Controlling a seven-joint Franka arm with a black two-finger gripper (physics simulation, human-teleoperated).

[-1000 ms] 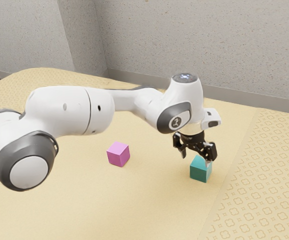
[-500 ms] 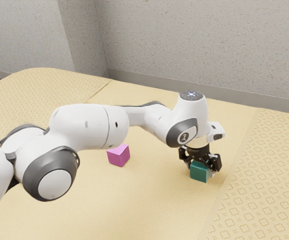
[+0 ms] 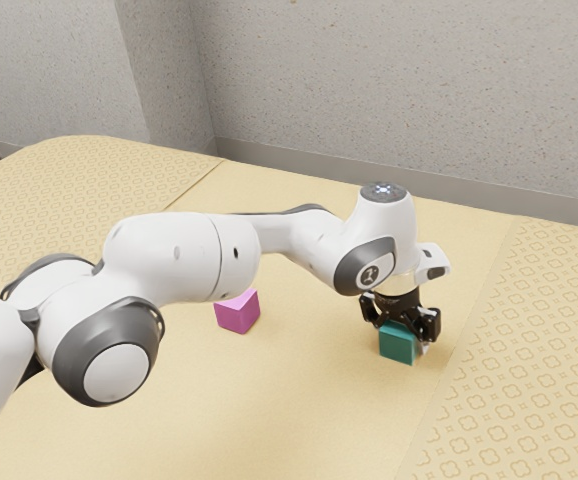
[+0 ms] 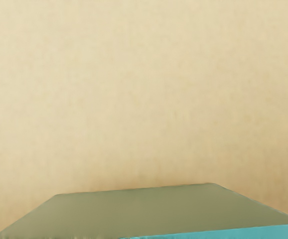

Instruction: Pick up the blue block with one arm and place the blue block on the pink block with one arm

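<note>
The blue block [image 3: 399, 344], teal in colour, rests on the tan table toward the exterior view's right. My gripper [image 3: 401, 327] has come down over it, one black finger against each side, and is shut on it. The block still sits on the table surface. In the wrist view the blue block [image 4: 149, 211] lies just under my hand, with bare tan table beyond it. The pink block [image 3: 237, 311] stands on the table to the left of the blue block in the exterior view, partly hidden by my forearm.
The tan table [image 3: 299, 420] has a patterned strip [image 3: 529, 380] along the exterior view's right side. A grey wall [image 3: 369, 80] runs behind the table. My white arm [image 3: 179, 260] stretches across from the exterior view's left.
My hand dropped from just above the blue block down around it, and the fingers have drawn in against its sides. Both blocks stayed where they were.
</note>
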